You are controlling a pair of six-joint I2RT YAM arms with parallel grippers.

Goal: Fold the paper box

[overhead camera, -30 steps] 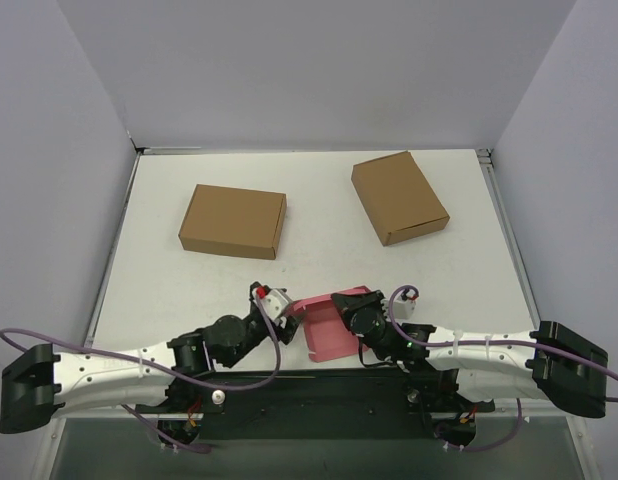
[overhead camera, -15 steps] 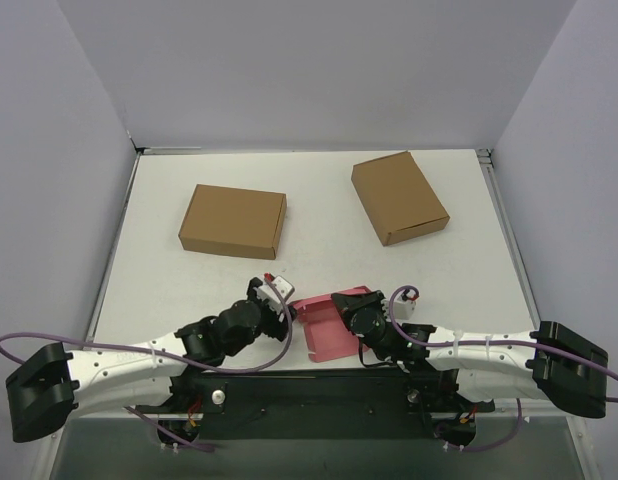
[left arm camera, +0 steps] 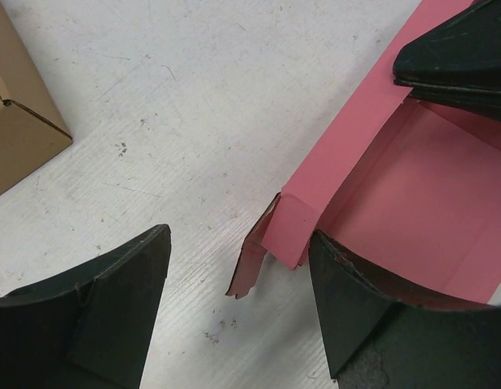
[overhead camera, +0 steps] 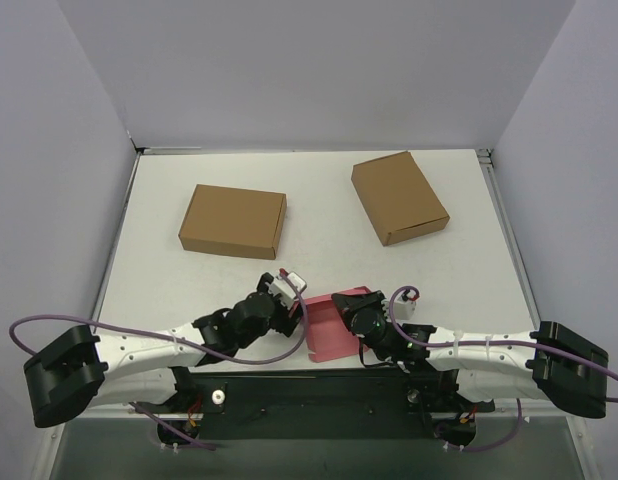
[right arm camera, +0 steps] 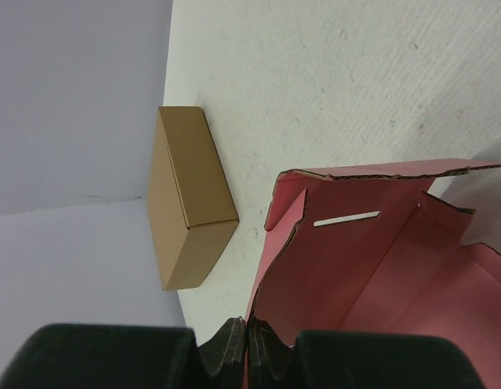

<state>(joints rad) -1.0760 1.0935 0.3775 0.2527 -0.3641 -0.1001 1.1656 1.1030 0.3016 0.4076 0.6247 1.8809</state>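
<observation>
left wrist view: the left gripper stands wide open, with a loose corner flap of the pink paper box between its fingers, not gripped. the right gripper is pinched shut on one wall of the box, which lies open on the tabletop. a brown box sits at the upper left of the view.

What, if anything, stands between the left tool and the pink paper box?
Nothing visible does. The left tool is open, and its fingers straddle a corner flap of the paper box, with only bare table between. The nearest brown box lies off to one side, out of the path.
</observation>
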